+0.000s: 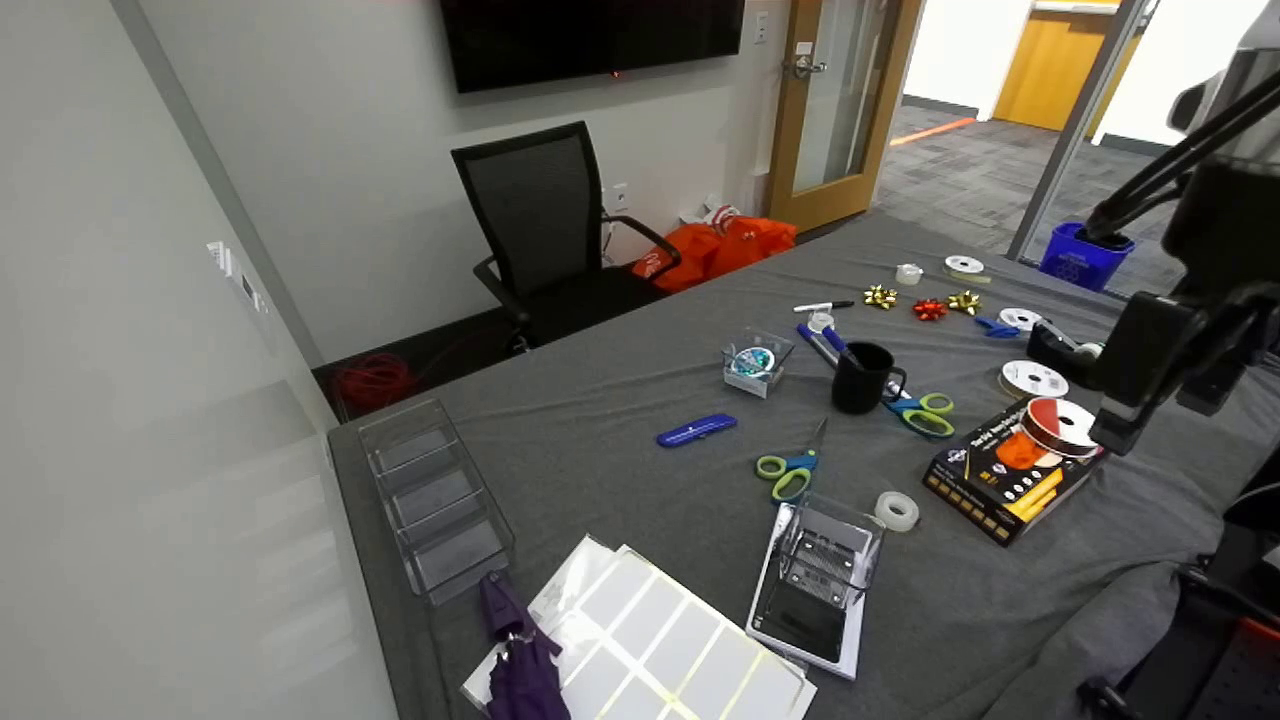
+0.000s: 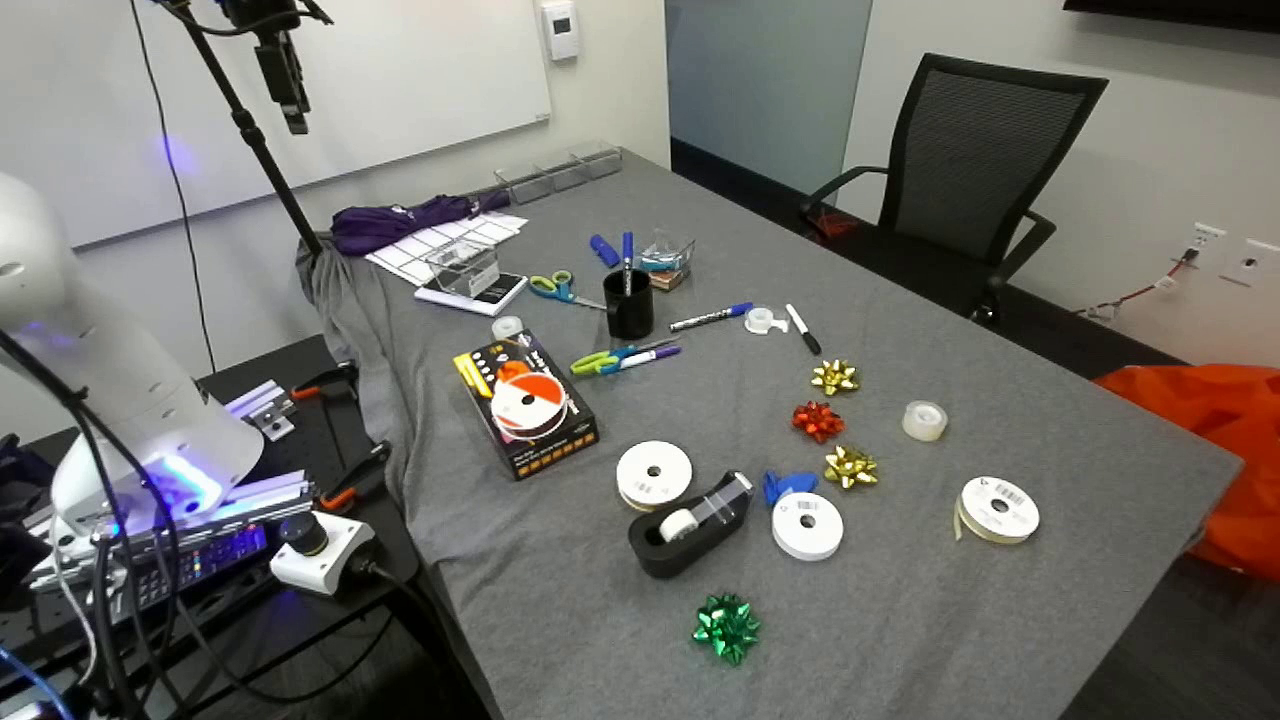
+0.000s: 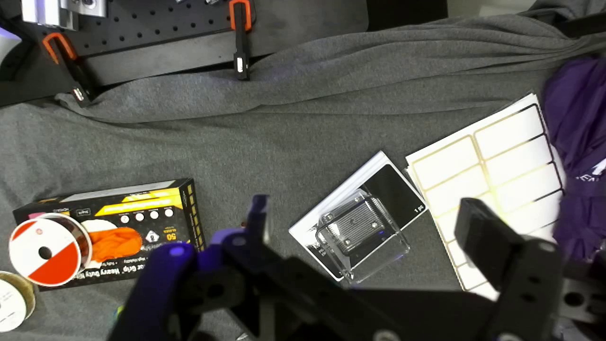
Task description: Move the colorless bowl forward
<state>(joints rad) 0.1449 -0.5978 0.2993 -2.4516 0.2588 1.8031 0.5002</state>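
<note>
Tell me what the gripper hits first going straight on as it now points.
The gripper would probably meet the clear box first: in the wrist view it shows between the open jaws, on a black-and-white package. Depth is unclear, so it could miss.

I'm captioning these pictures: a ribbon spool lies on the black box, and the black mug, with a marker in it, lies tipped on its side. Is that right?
Not quite: the black mug isn't tipped over; it stands upright, as both exterior views show. The marker is in it, and the ribbon spool lies on the black box.
</note>
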